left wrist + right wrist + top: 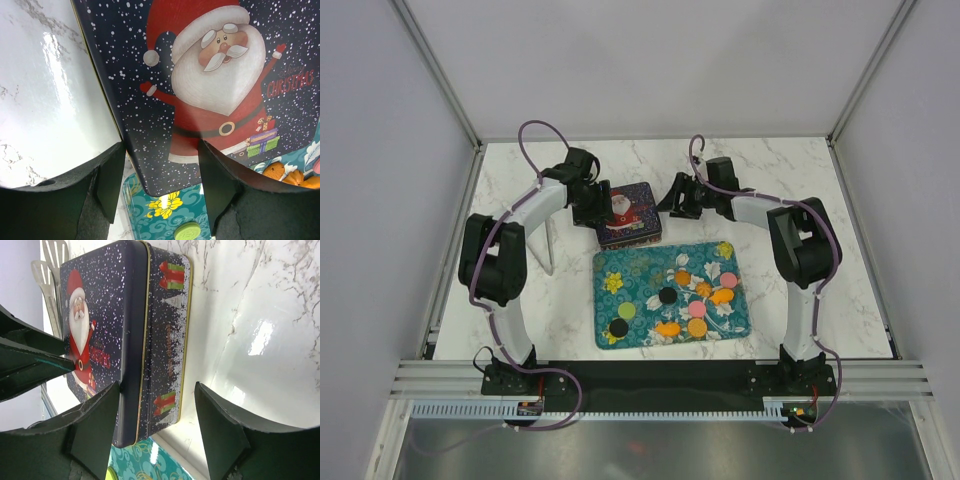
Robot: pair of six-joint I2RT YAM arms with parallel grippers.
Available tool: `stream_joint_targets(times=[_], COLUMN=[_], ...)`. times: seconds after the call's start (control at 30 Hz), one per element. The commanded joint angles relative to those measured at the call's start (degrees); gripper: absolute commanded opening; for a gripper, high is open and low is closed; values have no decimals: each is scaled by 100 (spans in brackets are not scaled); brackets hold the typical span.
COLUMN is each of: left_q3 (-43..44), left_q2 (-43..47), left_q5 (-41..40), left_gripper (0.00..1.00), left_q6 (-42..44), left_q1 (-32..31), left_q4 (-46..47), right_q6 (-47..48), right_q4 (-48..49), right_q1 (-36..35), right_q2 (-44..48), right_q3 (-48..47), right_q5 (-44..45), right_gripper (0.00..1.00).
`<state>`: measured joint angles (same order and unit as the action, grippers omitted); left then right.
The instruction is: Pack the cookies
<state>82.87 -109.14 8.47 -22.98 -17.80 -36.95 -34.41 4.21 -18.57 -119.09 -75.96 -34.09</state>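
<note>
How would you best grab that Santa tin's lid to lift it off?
Probably by the lid rim, with both grippers, one at each of two opposite sides. The tin lies flat and shut, its smooth top gives nothing to pinch, and a gold seam along the side shows where it parts.

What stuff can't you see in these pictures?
- Inside the Santa tin: every view, its closed lid hides it.
- Most cookies: left wrist view, the tin and picture edges cut them off; only a green one and orange bits show.
- The teal tray: right wrist view, bottom edge cuts nearly all off.
- Whether the left jaws touch the tin: top view too small.
</note>
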Motion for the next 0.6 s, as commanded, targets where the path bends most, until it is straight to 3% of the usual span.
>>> stream_joint_targets(times=[0.0, 0.2, 0.37, 0.57], left_q3=[19, 19, 1, 36], left_q2=[-204, -213, -178, -178], left_q5=[-74, -38, -38, -12], left_gripper=[67, 67, 67, 67], left_q6=[224, 215, 224, 224], left_q1=[-30, -30, -30, -30], left_q4=[-49, -49, -49, -58], right_q6=[31, 93, 67, -653], right_q4=[106, 90, -25, 783], right_q1=[-24, -15, -6, -418], right_q2=[298, 868, 1265, 1169], right_q3=[222, 512, 513, 416], right_q5=[-89, -2, 166, -485], right_gripper=[70, 67, 45, 20])
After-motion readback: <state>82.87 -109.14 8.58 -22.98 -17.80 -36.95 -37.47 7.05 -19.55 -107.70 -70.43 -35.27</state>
